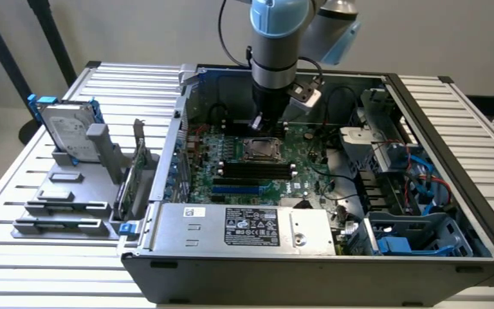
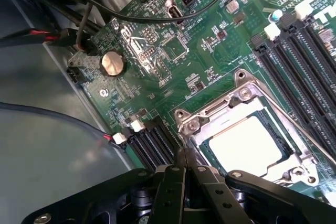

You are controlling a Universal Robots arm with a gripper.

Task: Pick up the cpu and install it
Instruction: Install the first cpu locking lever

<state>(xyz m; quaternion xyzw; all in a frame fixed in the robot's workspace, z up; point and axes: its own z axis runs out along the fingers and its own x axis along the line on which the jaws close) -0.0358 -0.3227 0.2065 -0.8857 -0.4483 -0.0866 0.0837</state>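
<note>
The cpu (image 2: 247,145), a flat square chip with a pale silver top, lies inside the metal socket frame (image 2: 239,95) on the green motherboard (image 2: 178,51). In the exterior view the cpu (image 1: 262,149) sits mid-board inside the open computer case (image 1: 316,254). My gripper (image 1: 259,122) hangs just above and slightly behind the socket. In the wrist view my gripper (image 2: 184,156) has its two black fingers pressed together, nothing between them, tips beside the socket's edge.
Black memory slots (image 1: 256,170) run in front of the socket. A silver power supply (image 1: 247,225) fills the case front. Drive bays and cables (image 1: 401,161) crowd the exterior view's right. A blue-framed hard drive (image 1: 65,132) and a grey parts holder (image 1: 62,193) stand outside the case.
</note>
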